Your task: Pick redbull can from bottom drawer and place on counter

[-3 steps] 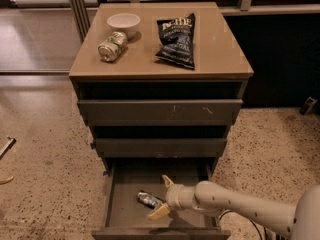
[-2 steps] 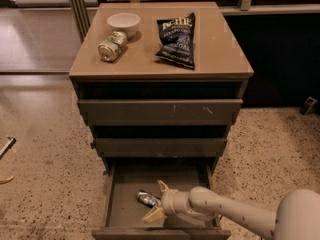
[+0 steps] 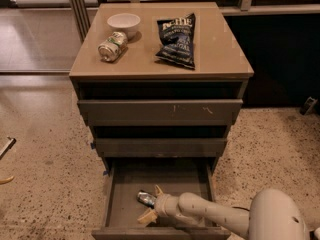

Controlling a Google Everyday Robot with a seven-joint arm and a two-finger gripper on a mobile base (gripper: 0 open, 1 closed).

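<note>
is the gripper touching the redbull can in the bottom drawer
Cannot tell. The camera view shows the gripper open in the bottom drawer, fingers either side of the redbull can, but neither contact nor a gap shows plainly.

Warm overhead light is gleaming off the counter [image 3: 220, 49], the bowl [image 3: 123, 21] casting a short shadow. The gripper [image 3: 152, 203], fingers spread, is sitting in the dimmer bottom drawer [image 3: 120, 184].

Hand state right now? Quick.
Hand: open, down in the lowest dark grey-brown drawer, tan fingers spread either side of the small silver-and-blue metallic can, not clamped on it.
</note>
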